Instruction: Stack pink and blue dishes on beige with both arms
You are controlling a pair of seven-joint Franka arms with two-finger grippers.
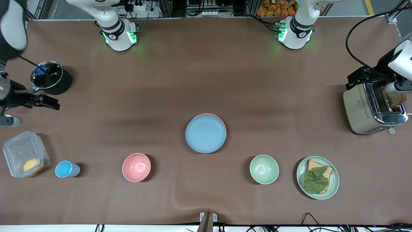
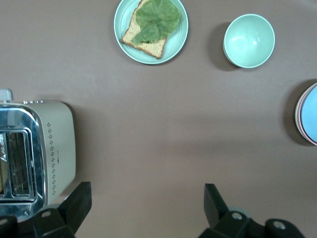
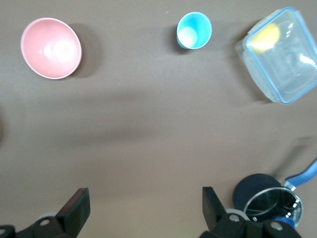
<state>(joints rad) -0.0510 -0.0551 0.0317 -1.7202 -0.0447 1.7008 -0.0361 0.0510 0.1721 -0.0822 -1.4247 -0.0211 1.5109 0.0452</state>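
Front view: blue plate (image 1: 206, 134) at mid-table, topping a stack, with a sliver of the pink plate (image 1: 221, 120) peeking out at the edge toward the robots' bases. Beige plate not visible, presumably hidden at the bottom. Stack apparently finished, though slightly off-centre. Left gripper (image 1: 360, 78) up over the toaster (image 1: 373, 109) at the left arm's end of the table; right gripper (image 1: 35, 101) over the table just beside the black pot (image 1: 51, 78) at the right arm's end. Both well apart from the stack, still moving.

Left wrist view: left gripper (image 2: 143, 206) spread wide, empty. Toaster (image 2: 32, 158) close below, stack edge (image 2: 308, 115) far off. Risk: clipping the toaster on any descent.

Right wrist view: right gripper (image 3: 143, 206) likewise wide open, holding nothing. Pot (image 3: 267, 201) beside one finger, so possibly knocked on a sideways swing. Pink bowl (image 3: 51, 48), blue cup (image 3: 194, 30) and clear container (image 3: 277, 52) untouched.
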